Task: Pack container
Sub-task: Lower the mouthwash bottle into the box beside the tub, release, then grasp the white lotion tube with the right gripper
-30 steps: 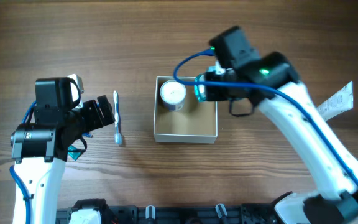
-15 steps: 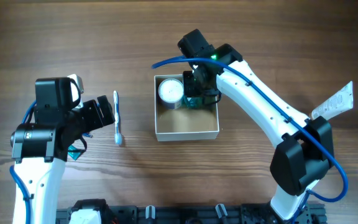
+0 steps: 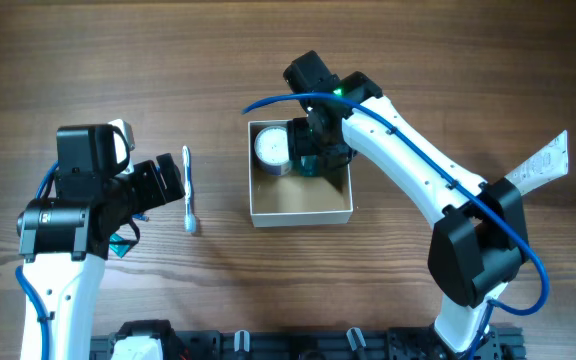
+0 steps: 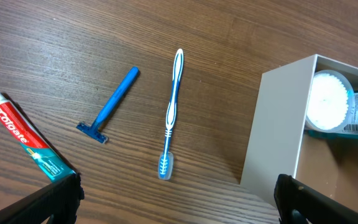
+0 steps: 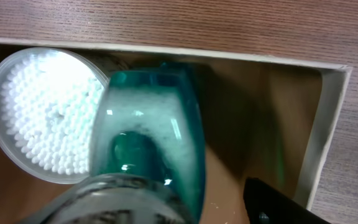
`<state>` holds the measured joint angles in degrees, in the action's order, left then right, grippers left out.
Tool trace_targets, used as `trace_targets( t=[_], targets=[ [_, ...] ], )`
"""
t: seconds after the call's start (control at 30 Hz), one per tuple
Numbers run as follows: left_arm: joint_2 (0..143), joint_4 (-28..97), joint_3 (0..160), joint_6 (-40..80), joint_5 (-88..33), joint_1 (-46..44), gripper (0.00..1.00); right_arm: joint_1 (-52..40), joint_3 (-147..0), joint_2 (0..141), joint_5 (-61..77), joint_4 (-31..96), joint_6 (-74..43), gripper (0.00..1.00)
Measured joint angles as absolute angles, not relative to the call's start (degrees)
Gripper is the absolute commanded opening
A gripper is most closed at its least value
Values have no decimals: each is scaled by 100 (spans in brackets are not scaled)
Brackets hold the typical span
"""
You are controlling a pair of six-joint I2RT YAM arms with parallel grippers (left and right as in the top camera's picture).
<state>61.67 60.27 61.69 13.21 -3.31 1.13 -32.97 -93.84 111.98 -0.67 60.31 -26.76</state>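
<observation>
Hovering with its fingers spread wide, the left end effector (image 4: 179, 202) hangs over a toothpaste tube (image 4: 27, 143), a blue razor (image 4: 114, 106) and a toothbrush (image 4: 171, 112) lying on the wooden bench (image 3: 418, 60).
To their right, mid-bench, stands the container (image 3: 301, 208), with a round white jar (image 3: 272, 148) in its far-left corner and a teal bottle (image 5: 148, 137) touching it. The right end effector (image 3: 316, 145) reaches in at the bottle; its fingers are opening to let go of it.
</observation>
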Motion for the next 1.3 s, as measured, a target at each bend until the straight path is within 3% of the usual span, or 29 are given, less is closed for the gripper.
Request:
trace_targets(
  t=[0.2,0.37,0.47,0.53,0.67,0.77,0.9,0.97,1.07,1.1,1.23,1.3],
  targets=[
    [6167,6027,6169,1321,-331,113,100,-3297,-9426,10770,-86,6023,-2075,85],
    [6165,6029,6169,1321,-331,113,100,-2792,-9848,8593,-937,6187,-1999,94],
    [6167,6031,6169,1321,-331,113,100,-1175,-9972,7686,-1457,6932,-2265,96],
    [6167,6025,6169,1323,-331,113,100,139,-9948,7800,-1400,7227,-2128,97],
    [6167,6025,6169,1321,-329,113,100,1883,-9861,8248,-902,7325,-1374,98],
    [6165,6029,6169,1321,-331,113,100,2510,-9861,8715,-652,7334,-860,99],
    [6165,6027,6169,1323,-329,113,100,2620,-9815,9583,-320,7500,-327,98],
    [6167,6027,6169,1321,-331,113,100,2620,-9802,9929,-257,7620,-239,92],
    [6165,6027,6169,1321,-331,113,100,2620,-9784,10412,-211,7666,-143,74],
    [6167,6027,6169,1321,-331,113,100,2620,-9784,10468,-196,7708,-117,59],
    [6167,6027,6169,1323,-329,113,100,2620,-9778,10497,-191,7717,-119,35],
    [6167,6027,6169,1323,-329,113,100,2620,-9773,10497,-189,7738,-95,34]
  ],
)
